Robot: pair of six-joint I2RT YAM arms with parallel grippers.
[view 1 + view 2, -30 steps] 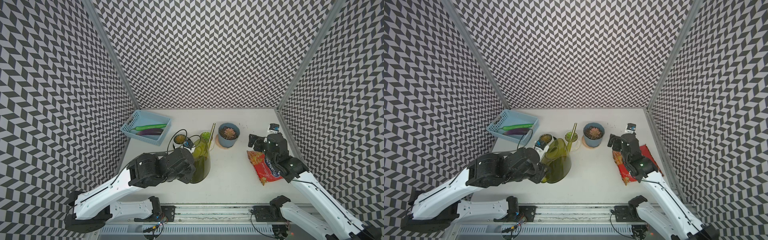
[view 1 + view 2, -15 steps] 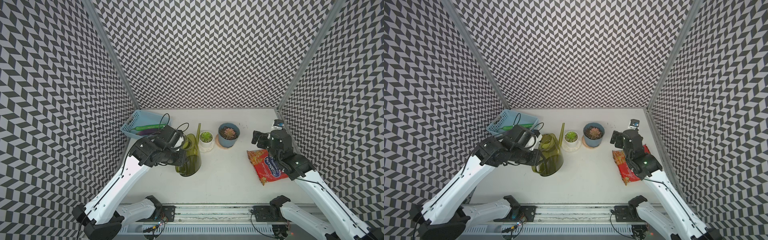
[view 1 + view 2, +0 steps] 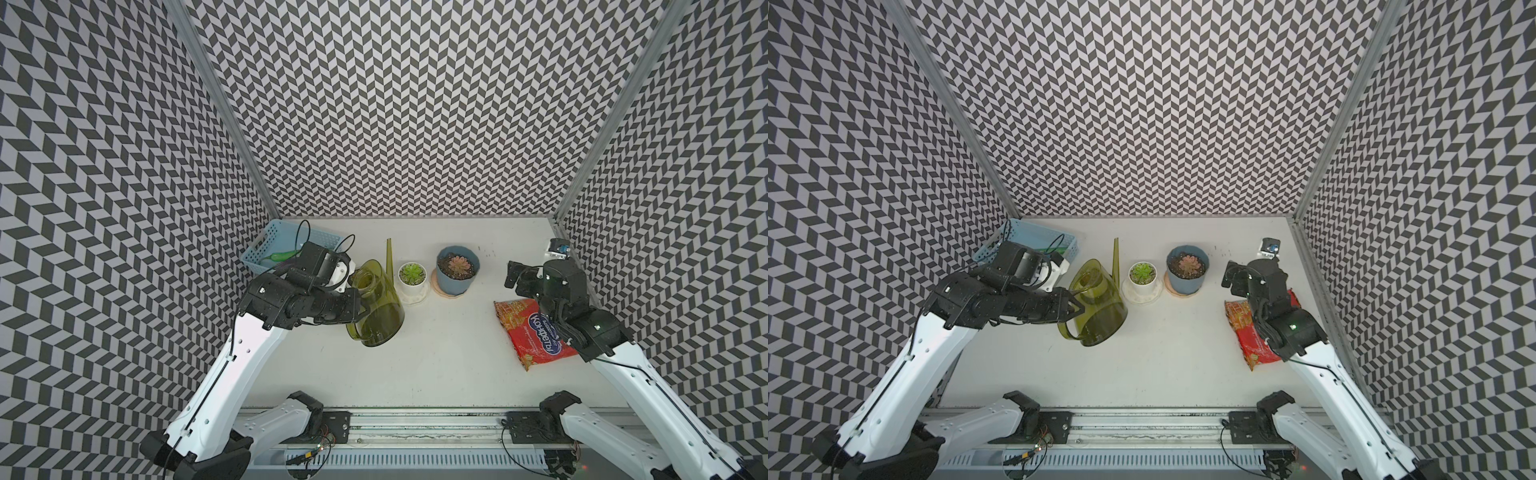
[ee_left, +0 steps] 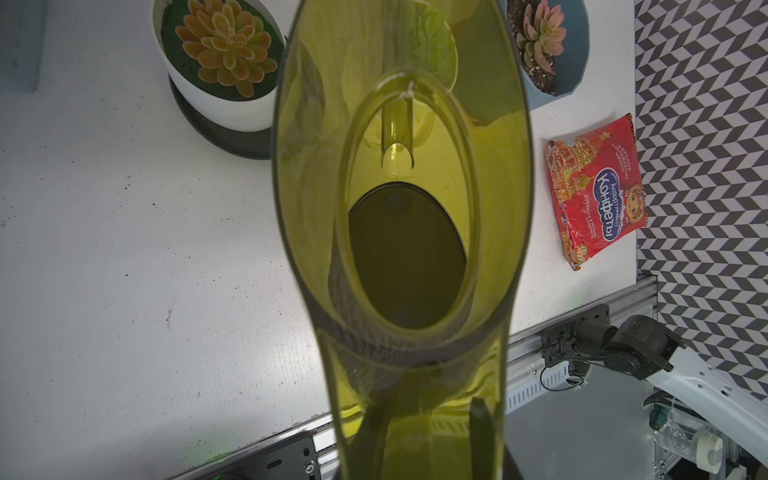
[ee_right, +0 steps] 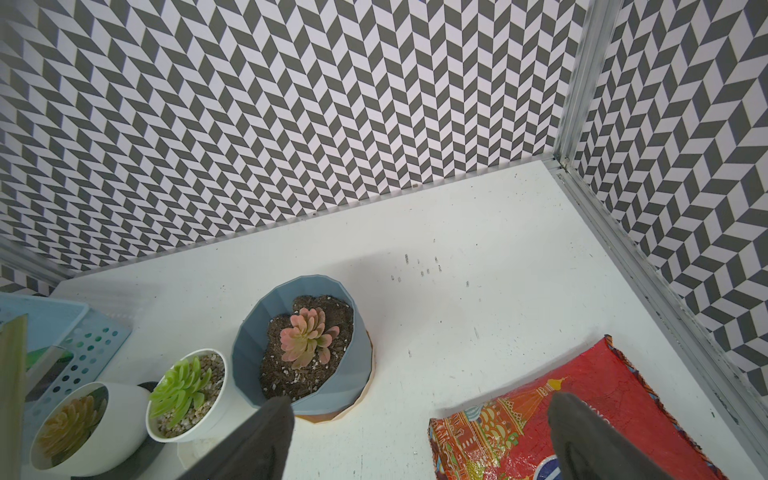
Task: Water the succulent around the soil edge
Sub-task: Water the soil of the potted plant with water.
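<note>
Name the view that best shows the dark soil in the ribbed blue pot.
The right wrist view: the dark soil around the pink succulent fills the ribbed blue pot close up. Both top views show the soil small. The left wrist view catches a strip beside the translucent green watering can.

We are reading "Конфеты" in white on the blue badge of the red candy packet, with "Ассортимент" above it; the smaller print is escaping us.

left jaws: clamped on watering can handle | can: just beside white-potted succulent | right jaws: spread
</note>
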